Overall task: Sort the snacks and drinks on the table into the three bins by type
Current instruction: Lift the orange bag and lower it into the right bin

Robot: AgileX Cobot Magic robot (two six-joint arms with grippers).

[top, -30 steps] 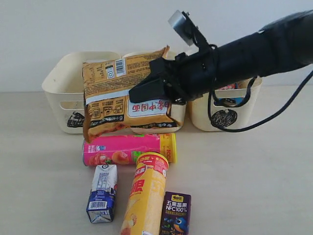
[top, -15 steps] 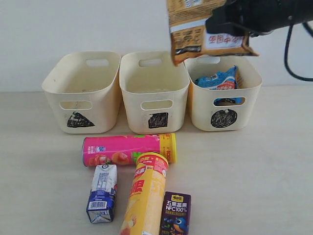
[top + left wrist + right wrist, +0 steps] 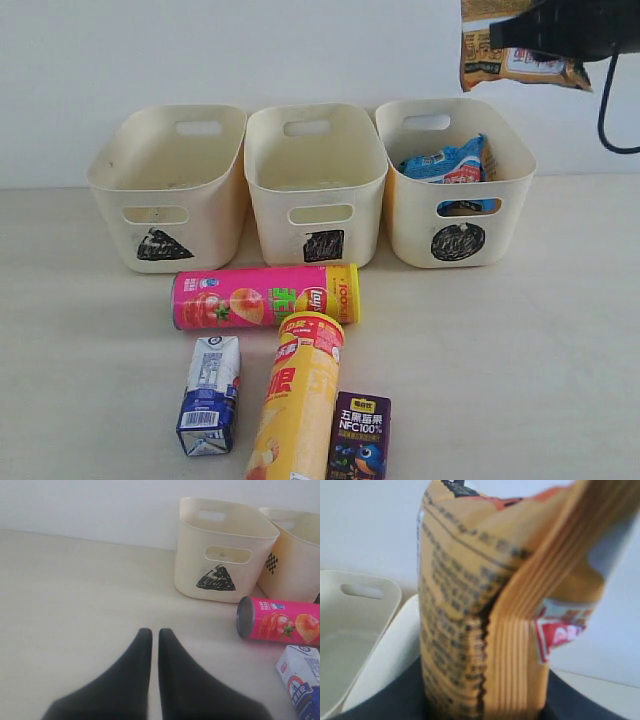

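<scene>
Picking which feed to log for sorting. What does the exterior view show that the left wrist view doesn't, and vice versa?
Exterior only: the circle bin with a blue bag inside, the orange bag held high at top right, the yellow tube and the purple carton.
Left wrist only: the left gripper, shut and empty.
Both: the triangle bin, the square bin (cut off in the wrist view), the pink tube and the white-and-blue carton.

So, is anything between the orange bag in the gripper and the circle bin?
Nothing visible. The orange bag hangs in the right gripper above the circle bin, whose top is open; the blue bag inside leaves room.
</scene>
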